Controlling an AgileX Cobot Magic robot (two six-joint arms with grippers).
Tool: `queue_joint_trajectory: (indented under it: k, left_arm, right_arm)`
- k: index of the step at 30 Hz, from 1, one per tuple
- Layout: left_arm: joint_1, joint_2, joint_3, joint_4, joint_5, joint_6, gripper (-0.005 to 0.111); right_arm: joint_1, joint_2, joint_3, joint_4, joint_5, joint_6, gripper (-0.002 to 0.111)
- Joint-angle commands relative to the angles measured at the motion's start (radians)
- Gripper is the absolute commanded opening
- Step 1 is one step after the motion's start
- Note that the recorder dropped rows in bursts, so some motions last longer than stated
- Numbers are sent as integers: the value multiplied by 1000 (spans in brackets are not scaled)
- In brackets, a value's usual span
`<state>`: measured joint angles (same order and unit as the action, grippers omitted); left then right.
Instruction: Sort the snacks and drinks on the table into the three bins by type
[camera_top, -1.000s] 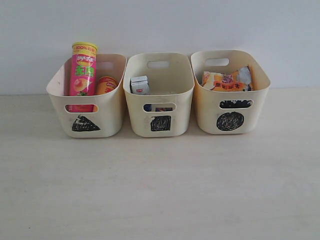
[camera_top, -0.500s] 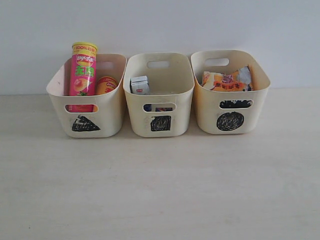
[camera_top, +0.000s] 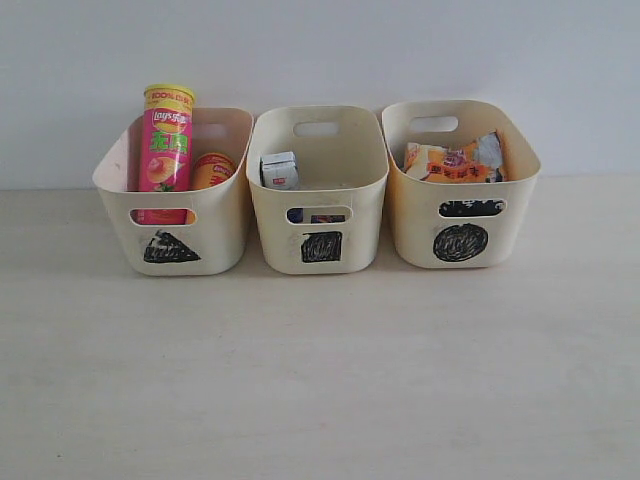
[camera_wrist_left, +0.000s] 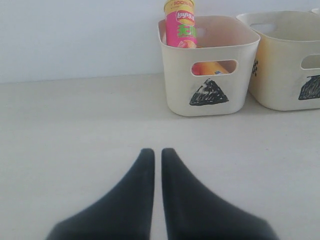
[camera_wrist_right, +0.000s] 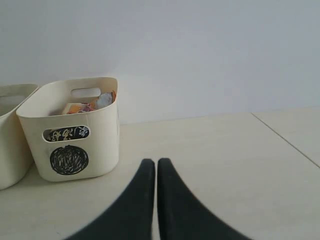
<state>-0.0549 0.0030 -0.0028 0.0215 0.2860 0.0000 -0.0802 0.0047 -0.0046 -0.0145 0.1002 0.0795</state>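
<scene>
Beige table (camera_top: 320, 380): left hand (camera_wrist_left: 157, 152), right hand (camera_wrist_right: 156, 162) hover low, level, each pressed together.

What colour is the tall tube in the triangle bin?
Pink tube with a yellow top. Exterior view shows it best.

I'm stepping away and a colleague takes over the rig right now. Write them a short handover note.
Left hand and right hand: both shut, empty, over the table, short of the bins.
Triangle bin: pink chip tube upright, a second tube beside it.
Square bin: blue-white carton.
Circle bin: foil bags, orange on top.
Done: every snack in view is binned.
Left: no snack shows on the table; sorting looks finished.
</scene>
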Motion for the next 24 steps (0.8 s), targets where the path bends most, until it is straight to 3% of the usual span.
queue_joint_trajectory:
  k: [1,24]
  left_arm:
    - [4,-3,3,-5,-1,7,4]
    - [4,-3,3,-5,-1,7,4]
  right_arm:
    - [-8,-5,5,2,-6,-6,0]
    - [-8,-5,5,-21,-6,-58,0]
